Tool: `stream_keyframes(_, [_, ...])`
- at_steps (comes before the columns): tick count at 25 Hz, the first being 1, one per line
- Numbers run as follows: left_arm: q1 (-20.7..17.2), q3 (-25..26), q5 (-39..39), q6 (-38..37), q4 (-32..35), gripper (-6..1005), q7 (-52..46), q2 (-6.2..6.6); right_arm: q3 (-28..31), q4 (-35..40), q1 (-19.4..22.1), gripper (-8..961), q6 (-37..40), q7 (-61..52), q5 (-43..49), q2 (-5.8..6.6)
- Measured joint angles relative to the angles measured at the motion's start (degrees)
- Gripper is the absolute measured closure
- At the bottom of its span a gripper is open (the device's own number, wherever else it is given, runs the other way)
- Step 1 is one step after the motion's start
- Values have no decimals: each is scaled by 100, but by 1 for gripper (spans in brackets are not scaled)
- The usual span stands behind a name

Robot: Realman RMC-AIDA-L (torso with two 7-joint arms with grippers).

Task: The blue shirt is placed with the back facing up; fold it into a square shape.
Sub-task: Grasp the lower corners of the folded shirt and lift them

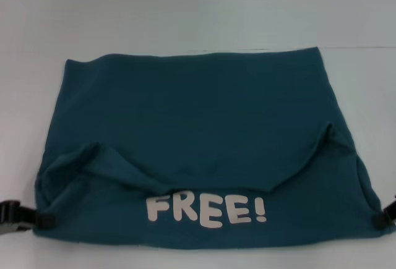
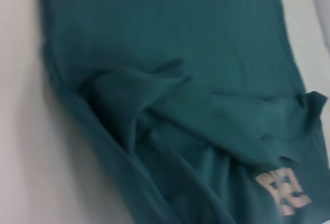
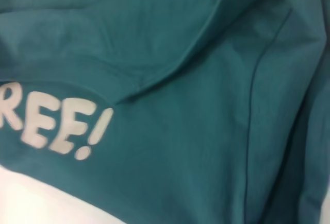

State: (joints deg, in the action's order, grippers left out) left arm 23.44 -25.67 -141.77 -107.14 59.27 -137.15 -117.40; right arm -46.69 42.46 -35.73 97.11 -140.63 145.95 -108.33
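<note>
- The blue shirt (image 1: 204, 133) lies on the white counter (image 1: 185, 9), soft matte cotton, roughly rectangular.
- Near edge folded over; white "FREE!" lettering (image 1: 207, 210) exposed.
- Left gripper (image 1: 44, 219) and right gripper (image 1: 378, 221): at the near corners; jaws clamped on cloth.

Count: one blue shirt (image 1: 198, 114), the only cloth in view, lying on one white table (image 1: 185, 9). One printed word on it, "FREE!" lettering (image 1: 207, 210): four letters plus one exclamation mark, single line, white. Two folded-in flaps of cloth show on the shirt, one toward the robot's left (image 1: 93, 164), one toward its right (image 1: 334, 142). Two grippers: left gripper (image 1: 43, 219) at the shirt's near left corner, right gripper (image 1: 380, 219) at the near right corner, one each side. Both wrist views show that same one shirt.
</note>
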Motion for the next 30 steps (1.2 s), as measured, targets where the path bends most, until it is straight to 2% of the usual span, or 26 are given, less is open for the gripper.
stream_keyframes(6, [-36,112,-283,-180,53,970,68,9,57,58,70,901,96,88,4,2])
stream_keyframes(14, [-20,-10,-325,-280,11,970,126,-14,17,61,31,896,256,201,5,-58])
stream_keyframes(22, [31,34,-319,-278,-2,970,132,-1,70,61,71,890,289,226,-2,-33])
stream_keyframes(30, [177,53,-290,-313,-78,970,116,77,412,34,46,885,569,436,-29,-23])
